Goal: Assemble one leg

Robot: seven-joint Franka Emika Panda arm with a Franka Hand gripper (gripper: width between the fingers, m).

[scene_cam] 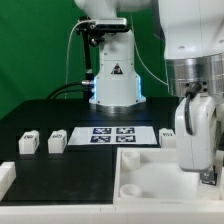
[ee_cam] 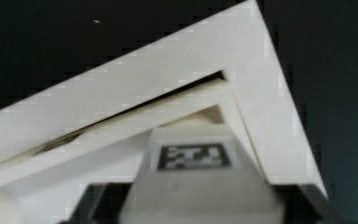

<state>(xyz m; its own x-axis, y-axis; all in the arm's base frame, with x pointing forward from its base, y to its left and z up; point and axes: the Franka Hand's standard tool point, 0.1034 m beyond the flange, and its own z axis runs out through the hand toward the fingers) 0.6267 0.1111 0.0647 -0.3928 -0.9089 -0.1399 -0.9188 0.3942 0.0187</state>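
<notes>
In the wrist view, my gripper (ee_cam: 194,208) is shut on a white leg (ee_cam: 194,180). The leg's black-and-white tag (ee_cam: 194,155) faces the camera, and dark fingers (ee_cam: 101,204) press on both of its sides. The leg's far end sits at a corner of the large white tray (ee_cam: 149,95), just inside the rim. In the exterior view, the gripper (scene_cam: 198,172) hangs low over the tray (scene_cam: 140,160) near its front right corner, and the held leg is partly hidden behind the hand. Three more legs lie on the black table: two (scene_cam: 29,142) (scene_cam: 57,140) at the exterior view's left, one (scene_cam: 168,133) at its right.
The marker board (scene_cam: 111,135) lies flat in the middle of the table behind the tray. The robot base (scene_cam: 112,75) stands at the back. A white part (scene_cam: 5,176) shows at the exterior view's left edge. The tray has round sockets (scene_cam: 131,187) at its corners.
</notes>
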